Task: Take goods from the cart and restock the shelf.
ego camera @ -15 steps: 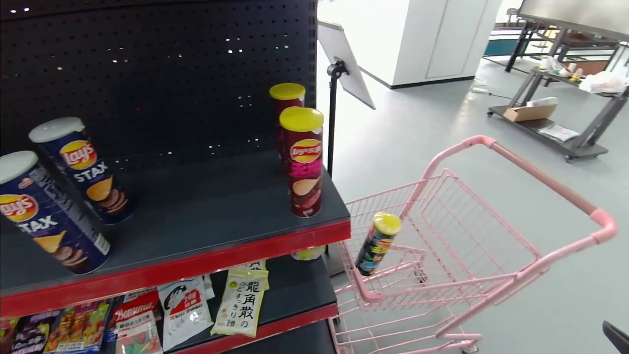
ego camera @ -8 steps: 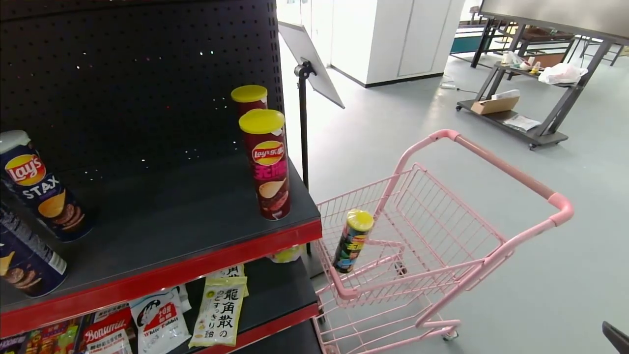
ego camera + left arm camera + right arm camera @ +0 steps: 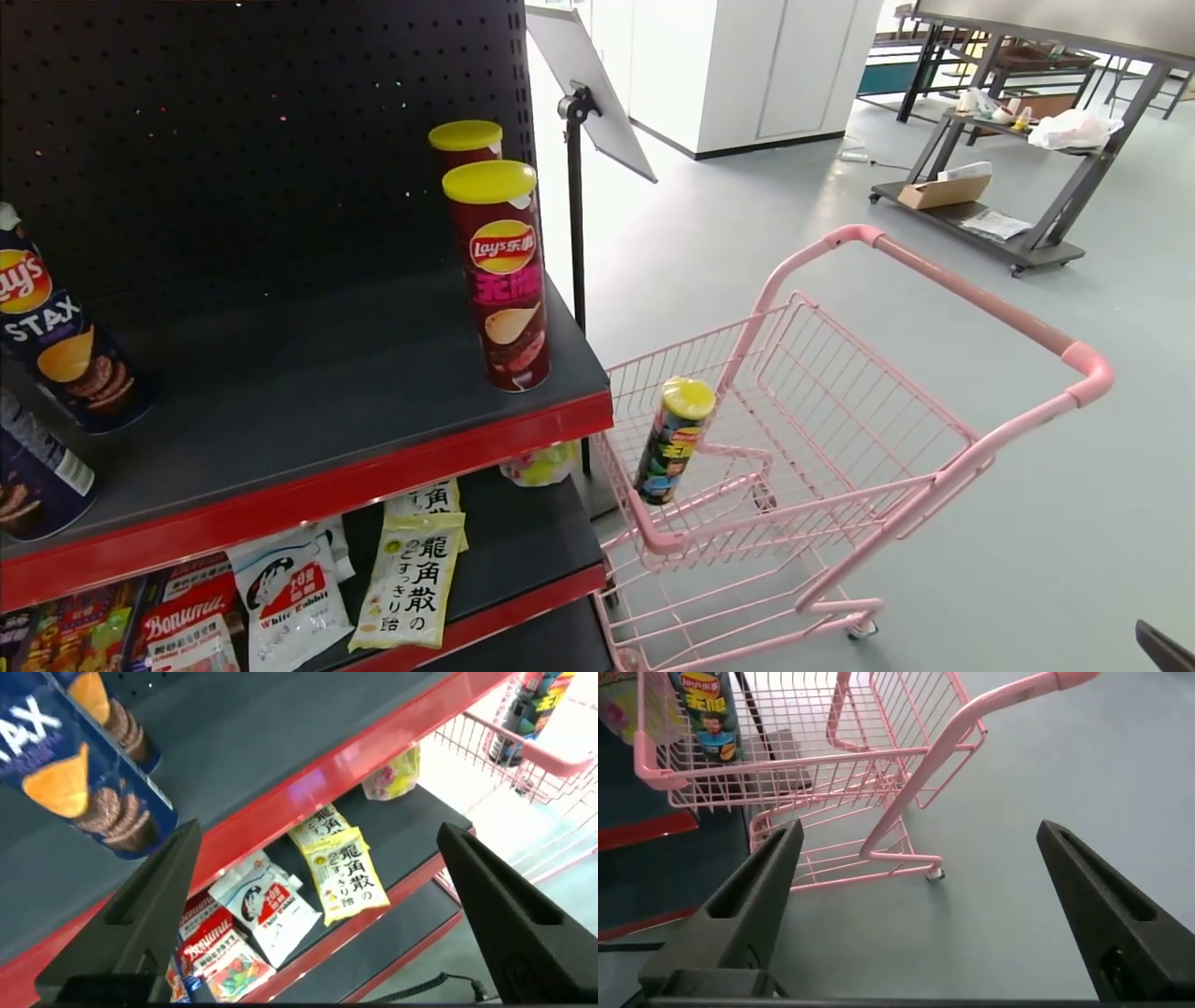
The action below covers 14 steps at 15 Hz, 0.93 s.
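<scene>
Here, the can (image 3: 674, 439) leans in the corner of the cart (image 3: 971, 299) beside the shelf (image 3: 308, 373). It is likely light, stiff and smooth-walled, yet dentable, so best gripped mid-body, below the lid. Left pincer (image 3: 318, 831) and right pincer (image 3: 920, 826) — both spread, empty.

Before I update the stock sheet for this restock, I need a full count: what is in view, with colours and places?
shelf: 1, black with red edges, left
maroon cans: 2, yellow lids, upper shelf's right end
blue cans: 2, dark blue, upper shelf's left end
snack bags: several, mixed colours, lower shelf
cart: 1, pink, right of shelf
dark can: 1, yellow lid, standing in cart
left gripper: 1, black, jaws open, facing shelf
right gripper: 1, black, jaws open, over floor beside cart
</scene>
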Tool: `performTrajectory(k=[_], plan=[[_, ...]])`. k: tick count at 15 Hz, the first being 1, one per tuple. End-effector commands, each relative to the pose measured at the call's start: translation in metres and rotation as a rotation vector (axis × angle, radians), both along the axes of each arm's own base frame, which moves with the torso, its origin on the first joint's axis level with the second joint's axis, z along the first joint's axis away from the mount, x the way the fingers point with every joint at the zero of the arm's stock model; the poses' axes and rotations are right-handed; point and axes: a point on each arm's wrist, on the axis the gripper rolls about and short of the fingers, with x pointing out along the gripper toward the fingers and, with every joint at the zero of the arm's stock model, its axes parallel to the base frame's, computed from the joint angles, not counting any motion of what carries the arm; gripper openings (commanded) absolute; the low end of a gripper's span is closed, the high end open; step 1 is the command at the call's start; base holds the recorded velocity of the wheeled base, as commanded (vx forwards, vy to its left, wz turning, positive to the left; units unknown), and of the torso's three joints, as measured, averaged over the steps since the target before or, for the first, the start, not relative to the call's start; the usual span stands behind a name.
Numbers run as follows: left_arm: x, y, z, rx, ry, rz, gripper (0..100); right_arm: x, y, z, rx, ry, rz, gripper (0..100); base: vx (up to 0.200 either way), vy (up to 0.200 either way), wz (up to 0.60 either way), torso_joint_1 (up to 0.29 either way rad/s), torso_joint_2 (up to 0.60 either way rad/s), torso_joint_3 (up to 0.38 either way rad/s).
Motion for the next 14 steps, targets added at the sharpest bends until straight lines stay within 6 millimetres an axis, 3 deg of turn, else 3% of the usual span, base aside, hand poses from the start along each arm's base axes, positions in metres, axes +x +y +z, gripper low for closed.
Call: performTrajectory(k=[1, 12, 14], plan=[[-0.002, 0.000, 0.000, -0.003, -0.011, 0.001, 100, 0.000, 0.000, -0.001, 0.000, 0.004, 0.001, 100, 0.000, 0.000, 0.00, -0.139, 0.37, 0.222], [-0.004, 0.001, 0.000, -0.006, -0.027, 0.004, 100, 0.005, 0.000, -0.009, -0.027, 0.075, 0.009, 100, 0.000, 0.000, 0.00, -0.183, 0.49, 0.305], [-0.004, 0.001, 0.000, -0.007, -0.030, 0.004, 100, 0.019, 0.000, 0.004, -0.031, 0.092, 0.006, 100, 0.000, 0.000, 0.00, -0.107, 0.30, 0.198]])
